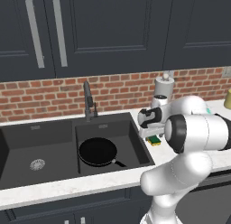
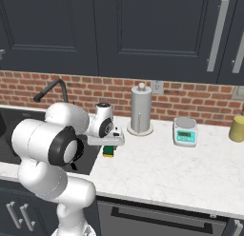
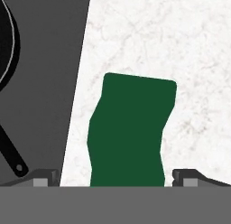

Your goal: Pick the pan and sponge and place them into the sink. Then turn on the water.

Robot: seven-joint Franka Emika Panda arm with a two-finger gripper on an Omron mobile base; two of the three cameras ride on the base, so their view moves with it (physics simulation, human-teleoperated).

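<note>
Pan [image 1: 97,151] sits in the smaller right basin of the sink [image 1: 54,133], handle pointing toward the basin's front right corner. Sponge [image 3: 131,130] lies green side up on the white marble bench [image 2: 162,168], just beside the sink's right edge, not touching it. Gripper [image 3: 116,178] hovers directly above the sponge, jaws spread wide, one fingertip at each side of it with a gap on both. Open bench stretches right of the sponge; paper towel holder [image 2: 141,109] and scale [image 2: 185,132] stand farther back. Faucet [image 1: 88,101] rises behind the basins.
</note>
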